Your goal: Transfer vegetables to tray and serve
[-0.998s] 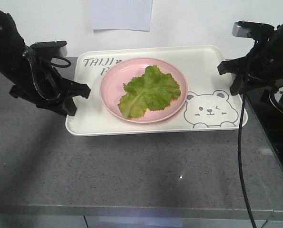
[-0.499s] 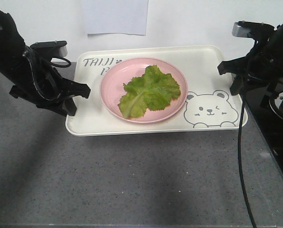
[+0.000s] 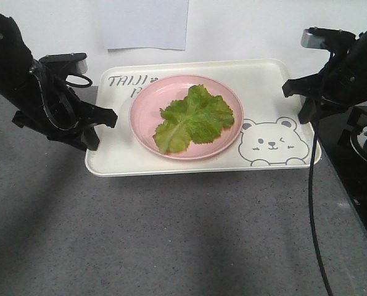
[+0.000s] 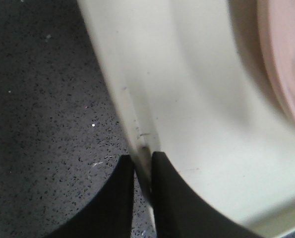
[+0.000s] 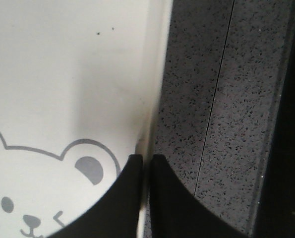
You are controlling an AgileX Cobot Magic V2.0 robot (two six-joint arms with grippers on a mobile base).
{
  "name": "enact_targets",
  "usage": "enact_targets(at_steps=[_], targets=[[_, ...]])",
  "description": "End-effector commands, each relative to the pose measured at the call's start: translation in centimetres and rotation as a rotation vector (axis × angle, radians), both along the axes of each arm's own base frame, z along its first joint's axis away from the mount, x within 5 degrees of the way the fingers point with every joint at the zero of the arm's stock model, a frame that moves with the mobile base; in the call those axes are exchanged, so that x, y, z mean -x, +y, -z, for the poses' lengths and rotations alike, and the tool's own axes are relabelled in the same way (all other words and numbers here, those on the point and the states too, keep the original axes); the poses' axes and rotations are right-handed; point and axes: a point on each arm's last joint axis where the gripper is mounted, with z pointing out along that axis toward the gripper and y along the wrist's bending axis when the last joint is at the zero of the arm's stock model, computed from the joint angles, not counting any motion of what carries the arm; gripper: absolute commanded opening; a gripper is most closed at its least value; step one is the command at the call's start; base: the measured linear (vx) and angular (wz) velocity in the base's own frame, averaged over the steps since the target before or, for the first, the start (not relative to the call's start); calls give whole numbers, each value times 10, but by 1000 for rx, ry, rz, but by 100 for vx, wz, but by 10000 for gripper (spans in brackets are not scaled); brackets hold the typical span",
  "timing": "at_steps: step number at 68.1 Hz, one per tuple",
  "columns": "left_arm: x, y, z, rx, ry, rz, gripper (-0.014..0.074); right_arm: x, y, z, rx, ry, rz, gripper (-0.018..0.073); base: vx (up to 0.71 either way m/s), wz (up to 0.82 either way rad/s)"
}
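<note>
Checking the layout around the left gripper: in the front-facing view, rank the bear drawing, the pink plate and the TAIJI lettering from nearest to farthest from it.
From the left gripper, clamped on the tray's left rim:
1. TAIJI lettering, top-left corner of the tray.
2. Pink plate, mid-tray, holding the lettuce.
3. Bear drawing, far right end.

The front view looks down from above the desk (image 3: 171,234) toward the wall, taking in the whole tray (image 3: 263,80). Each wrist view sits very near, facing along its fingers – left (image 4: 122,198) at the tray's left rim, right (image 5: 130,198) at its right rim – both rims also seen from the front
</note>
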Motion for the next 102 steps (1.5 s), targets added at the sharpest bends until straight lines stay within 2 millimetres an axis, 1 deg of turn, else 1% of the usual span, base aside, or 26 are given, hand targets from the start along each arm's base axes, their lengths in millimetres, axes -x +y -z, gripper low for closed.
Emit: enact_targets(at_steps=[1,102], targets=[[10,-13,-36,130,-121,33,-6,16,15,-32,-101,-61,-54,-6,5,-1],[10,-13,-36,130,-121,33,-6,16,15,-32,-101,-61,-54,-6,2,0]])
